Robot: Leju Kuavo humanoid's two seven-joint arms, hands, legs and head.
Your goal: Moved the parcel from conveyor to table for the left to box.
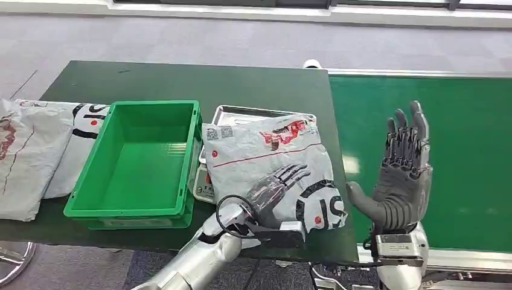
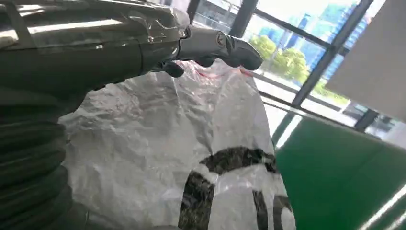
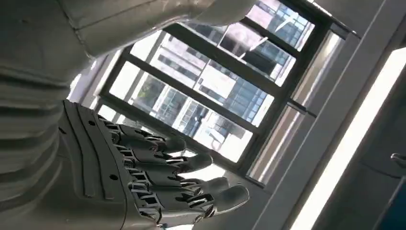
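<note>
Head view had the parcel (image 1: 272,163), a crumpled grey-white poly mailer with red and black print, lying on the dark green table (image 1: 181,81) at its right end, partly over a shallow metal tray (image 1: 241,113) and just beside the green plastic box (image 1: 142,163). The green conveyor (image 1: 459,139) ran along the table's right side with nothing of the task on it. From where I stood the transfer looked done, and boxing was what remained.

The left hand (image 1: 275,187) lay flat on top of the parcel, fingers stretched forward across the wrinkled film; I could not tell whether it was pressing, and it had no grip closed around anything. In the left wrist view the bag (image 2: 182,143) rose in soft folds right under that hand (image 2: 210,45). The right hand (image 1: 401,175) stood upright over the conveyor's near edge, palm facing inward, fingers spread and holding nothing; the right wrist view showed those fingers (image 3: 167,177) loosely extended against the windows.

I judged the parcel light and limp, its film slick, so it would sag and slide rather than lift as a slab. A pinch on a bunched fold near one edge seemed surest. Two more mailers (image 1: 36,151) lay at the table's left end.
</note>
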